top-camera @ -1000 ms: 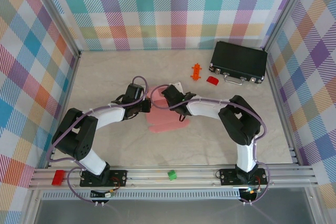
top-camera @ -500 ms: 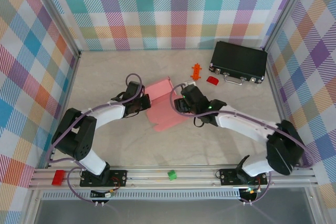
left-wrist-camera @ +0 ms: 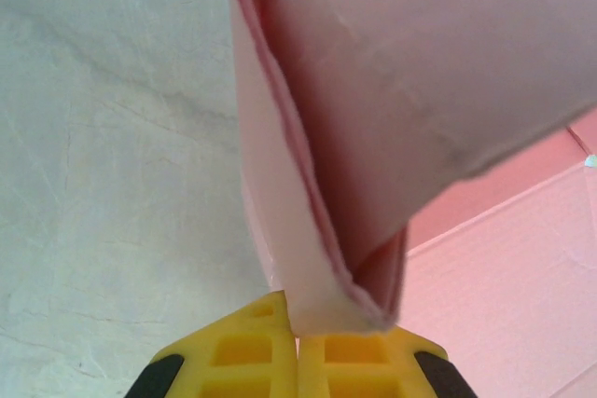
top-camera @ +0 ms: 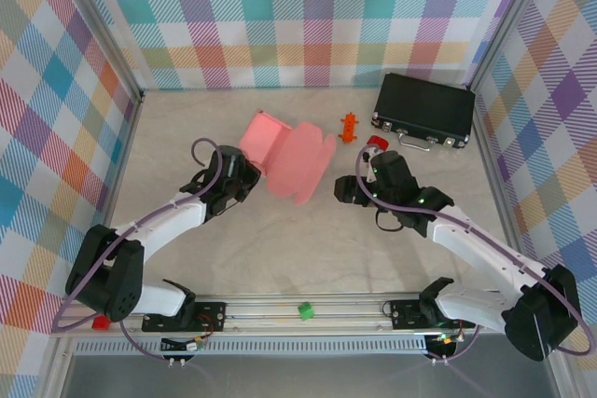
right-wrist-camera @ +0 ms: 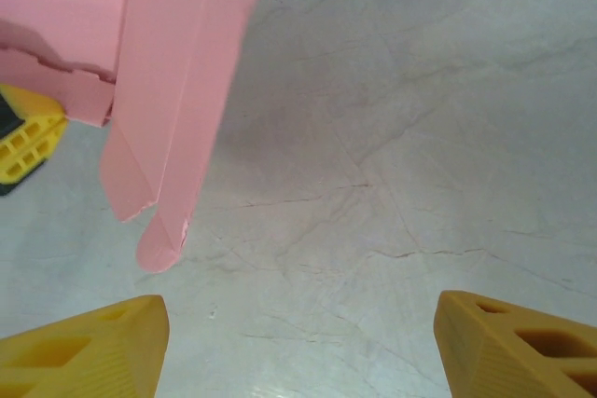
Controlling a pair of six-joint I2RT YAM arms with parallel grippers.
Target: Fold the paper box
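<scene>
The paper box (top-camera: pixel 287 154) lies on the counter (top-camera: pixel 298 249) a little toward 11 o'clock from its middle. It is a salmon-pink card, part folded, with one wall raised at its 10 o'clock side and a scalloped flap spread flat toward 3 o'clock. In the left wrist view the card (left-wrist-camera: pixel 373 90) is doubled over on itself, the two layers meeting in a narrow fold.

It looks very light and thin. It is stiff enough along its creases to keep a raised wall, but limp across any open panel. On this smooth counter it would likely slide rather than bend if pushed without something holding it down. A hard pinch in mid-panel could dent it, so the doubled edges and the strips beside the fold lines look like the safest places to take hold.

The left gripper (top-camera: pixel 238 179) sits at the box's 8 o'clock, its jaws closed tight on the bottom of that doubled edge (left-wrist-camera: pixel 298 342). The right gripper (top-camera: pixel 350 191) is at the box's 4 o'clock, apart from the card, with its jaws spread wide and empty (right-wrist-camera: pixel 298 351). The rounded flap tip (right-wrist-camera: pixel 160 251) lies toward 11 o'clock ahead of it and seems the natural spot to catch.

Further out, at 2 o'clock, stand a small orange piece (top-camera: pixel 350 126), a red block (top-camera: pixel 377 142) and a black case (top-camera: pixel 424 109).
</scene>
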